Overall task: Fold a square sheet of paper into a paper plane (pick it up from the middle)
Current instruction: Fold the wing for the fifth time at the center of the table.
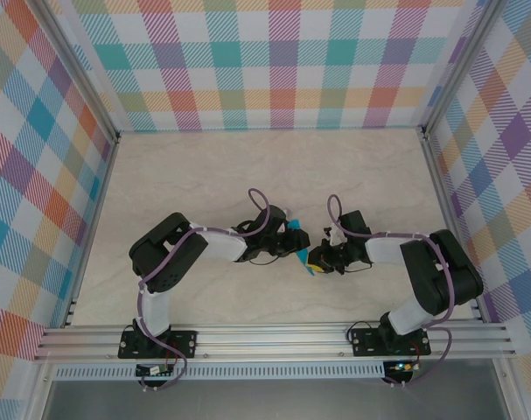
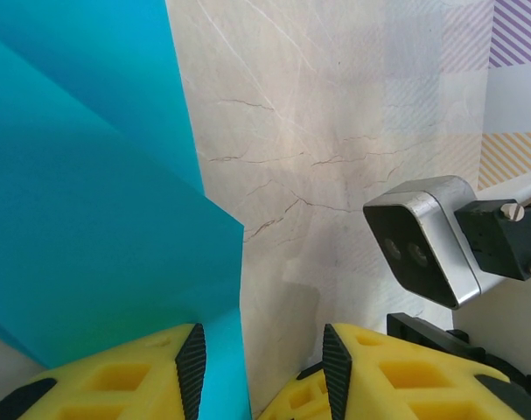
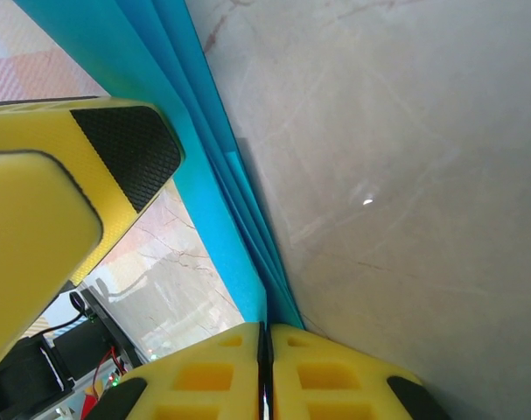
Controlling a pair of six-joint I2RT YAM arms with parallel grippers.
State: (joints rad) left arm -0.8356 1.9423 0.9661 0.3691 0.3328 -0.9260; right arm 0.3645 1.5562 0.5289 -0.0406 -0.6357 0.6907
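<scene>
The teal-blue sheet of paper [image 1: 293, 226] is folded into several narrow layers and is held up between the two grippers at the table's middle. My right gripper [image 3: 265, 328] is shut on the folded edge, and the paper [image 3: 214, 175] fans out from its pads. In the left wrist view a broad creased panel of paper [image 2: 90, 201] covers the left side. Its lower edge runs down beside the left pad of my left gripper [image 2: 263, 337], whose jaws stand apart with part of the paper, table and a yellow finger of my right gripper showing between them. From above, the left gripper [image 1: 297, 241] and right gripper [image 1: 317, 261] nearly touch.
The marble-look table [image 1: 248, 166] lies inside plaid walls [image 1: 265, 61] with a metal rail [image 1: 274, 337] along the near edge. The right arm's wrist camera [image 2: 422, 241] sits close to the left gripper, and one left finger [image 3: 116, 166] hangs beside the paper.
</scene>
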